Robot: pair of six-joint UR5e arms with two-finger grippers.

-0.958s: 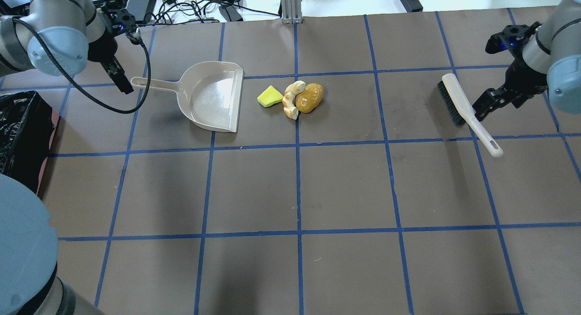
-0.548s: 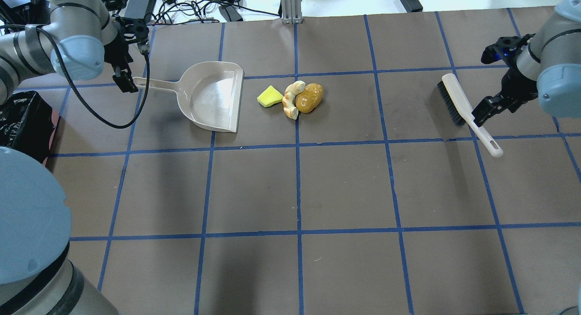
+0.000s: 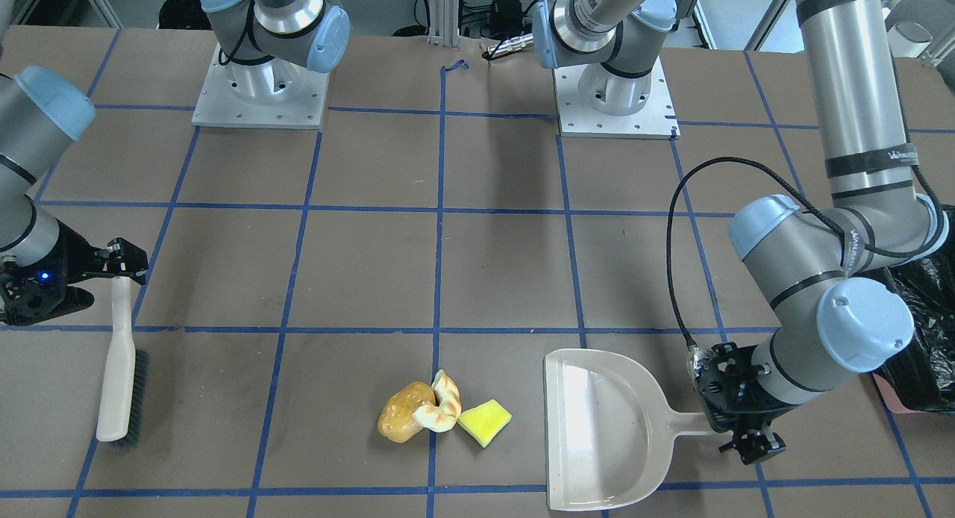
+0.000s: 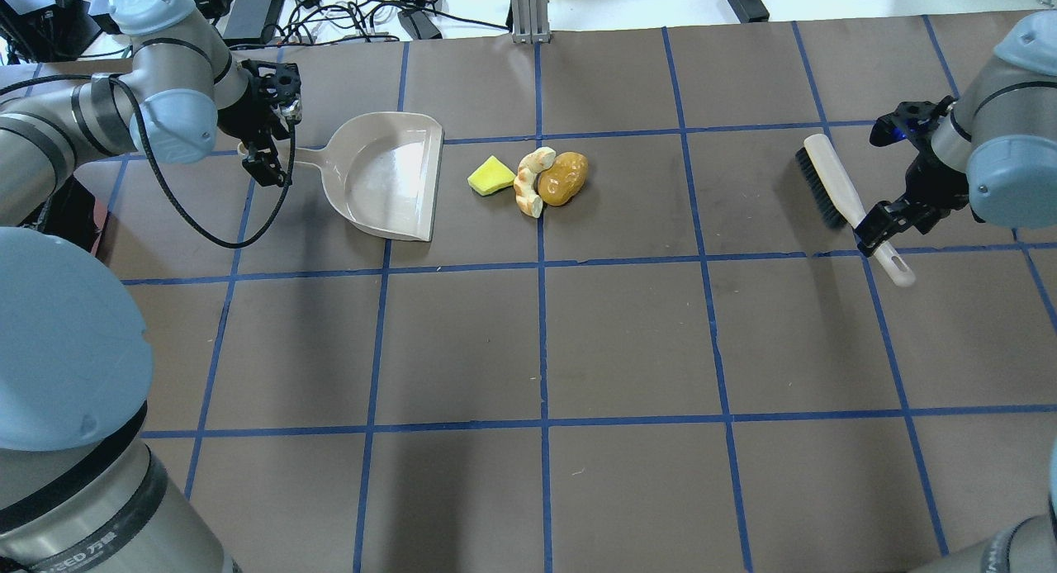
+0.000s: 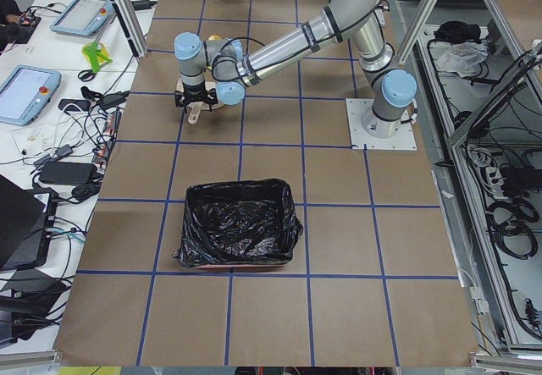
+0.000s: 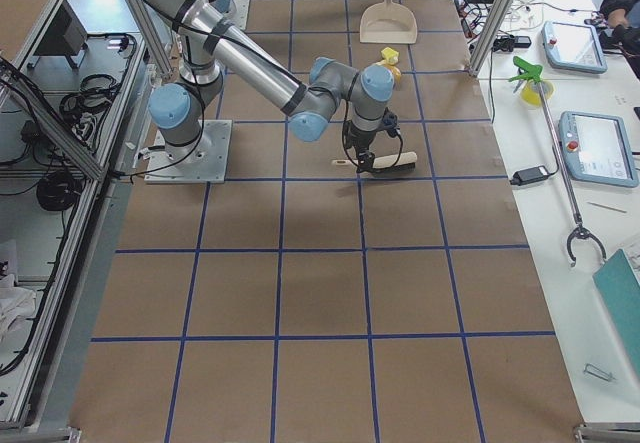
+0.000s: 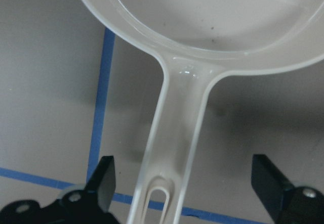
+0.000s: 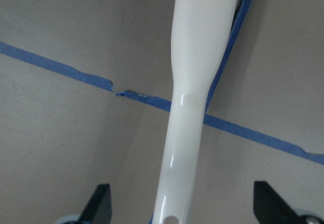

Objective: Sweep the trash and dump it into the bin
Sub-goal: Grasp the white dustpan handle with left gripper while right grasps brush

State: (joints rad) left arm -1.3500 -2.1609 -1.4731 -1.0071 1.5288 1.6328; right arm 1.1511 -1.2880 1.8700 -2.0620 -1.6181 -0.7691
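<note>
1. The trash sits in a tight cluster mid-table: yellow wedge (image 4: 490,176), cream slice (image 4: 528,185) and potato (image 4: 566,177), touching one another, just right of the dustpan (image 4: 388,177) mouth. The brush (image 4: 830,183) lies well apart on the right.
2. The left gripper (image 7: 185,181) is wide open, jaws straddling the dustpan handle (image 4: 301,153) near its end, gripping nothing. Risk: the handle looks off-centre between the fingers, so one could hit first and swing the mouth away from the pile.
3. The right gripper (image 8: 185,204) is also wide open, astride the brush handle (image 8: 195,82) near its tail and holding nothing. That handle looks smooth and tapered. Held that far from the bristles, the brush could twist in the grip once it drags on the table (image 4: 628,342).
4. Both handles lie flat on the surface. Fingers closing too high could skate off the top, and too low could catch the paper cover.
5. On the sweep, the rounded potato looks likely to roll wide of the mouth, and a hard stroke could shove the dustpan leftward unless it is pressed down.
6. The bin (image 5: 241,186) stands at the far left end, well apart. A tilted carry could spill pieces short of it.
</note>
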